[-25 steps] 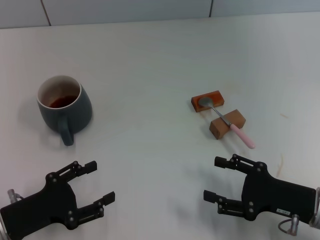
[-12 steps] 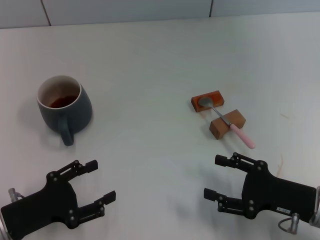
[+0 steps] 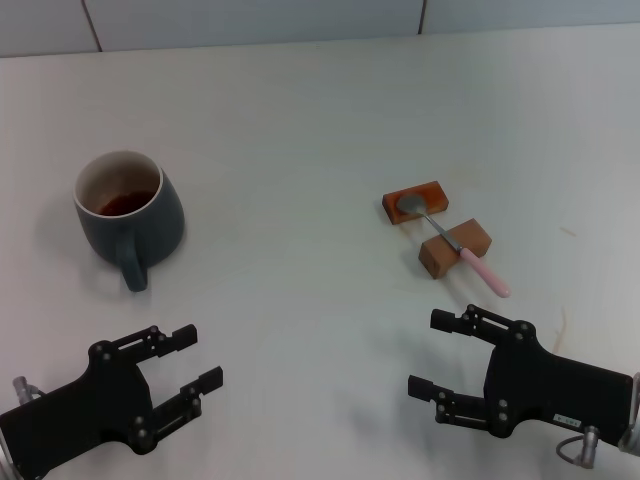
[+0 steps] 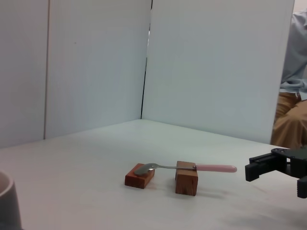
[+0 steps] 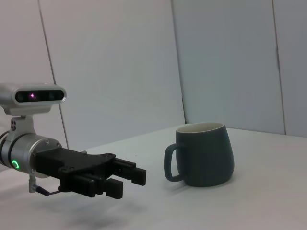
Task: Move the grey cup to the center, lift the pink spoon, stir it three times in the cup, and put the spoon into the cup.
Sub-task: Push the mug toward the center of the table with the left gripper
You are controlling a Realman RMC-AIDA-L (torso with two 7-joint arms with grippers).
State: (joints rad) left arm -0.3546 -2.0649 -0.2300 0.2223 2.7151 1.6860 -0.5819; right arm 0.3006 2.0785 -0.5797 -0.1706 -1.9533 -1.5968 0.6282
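On the white table [image 3: 300,150], we see the left gripper [image 3: 190,358] low at the near edge, with its fingers spread apart and nothing between them. The grey cup [image 3: 128,216] stands upright ahead of this gripper, a little to its left side and well apart from it; the handle of the cup points back toward the gripper, and dark reddish-brown liquid sits inside the pale interior. In the right wrist view we see the same cup [image 5: 204,153] upright beyond the left gripper [image 5: 129,179], with a clear gap between them. The right gripper [image 3: 432,355] is also low at the near edge on the other side, its fingers open and holding nothing. Just ahead of it lies the pink spoon [image 3: 452,243], not touched by the fingers. The spoon rests across two wooden blocks [image 3: 440,225]: its metal bowl lies on the flat reddish block, farther from the gripper, and its neck crosses the taller brown block, while the pink handle end points out toward the right gripper. The left wrist view shows the spoon [image 4: 187,167] bridging the two blocks [image 4: 163,177], with the right gripper [image 4: 276,171] near the handle end.
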